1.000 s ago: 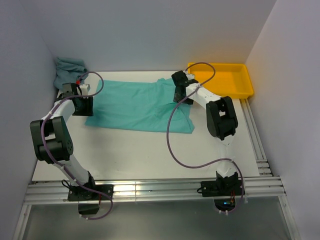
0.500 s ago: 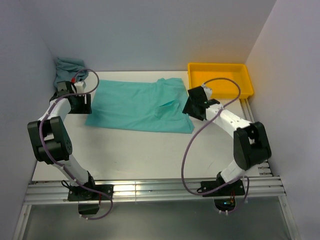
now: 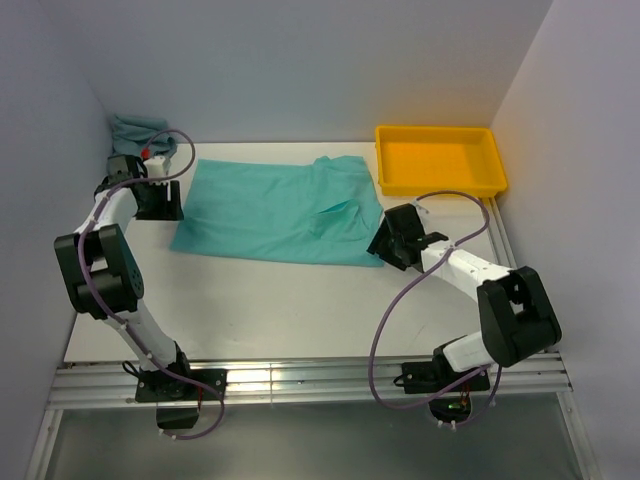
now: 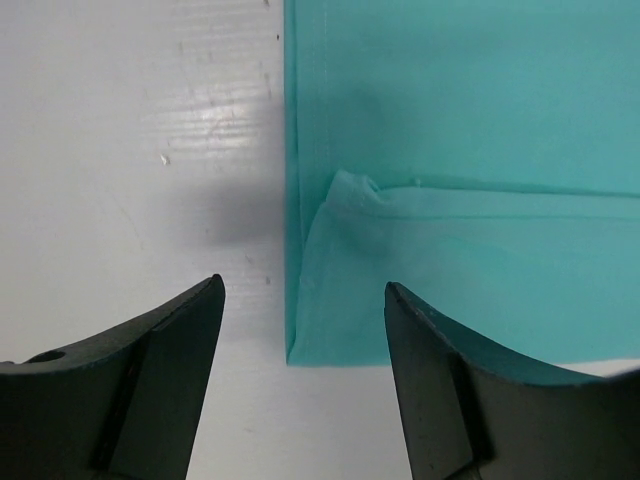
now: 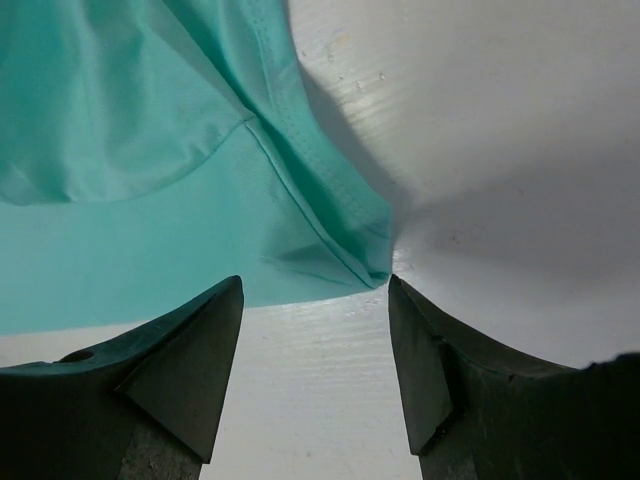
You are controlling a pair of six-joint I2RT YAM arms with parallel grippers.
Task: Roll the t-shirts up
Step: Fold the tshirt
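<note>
A bright mint-turquoise t-shirt (image 3: 275, 210) lies spread flat on the white table. The duller grey-teal t-shirt (image 3: 135, 130) sits crumpled in the back left corner. At the spread shirt's left edge my left gripper (image 3: 165, 203) is open. In the left wrist view its gripper (image 4: 303, 285) frames a corner of the shirt (image 4: 470, 150) and holds nothing. My right gripper (image 3: 383, 243) hangs open over the shirt's front right corner. The right wrist view shows that gripper (image 5: 315, 280) just short of the hem of the shirt (image 5: 130, 150), not touching it.
A yellow plastic tray (image 3: 440, 160) stands at the back right, close to the shirt's far right corner. Walls close in the table on the left, back and right. Bare white tabletop (image 3: 270, 310) stretches between the shirt and the arm bases.
My right arm swung from the shirt's back right, beside the tray, forward to its front right corner. My left gripper shifted slightly back along the left edge and opened wider.
</note>
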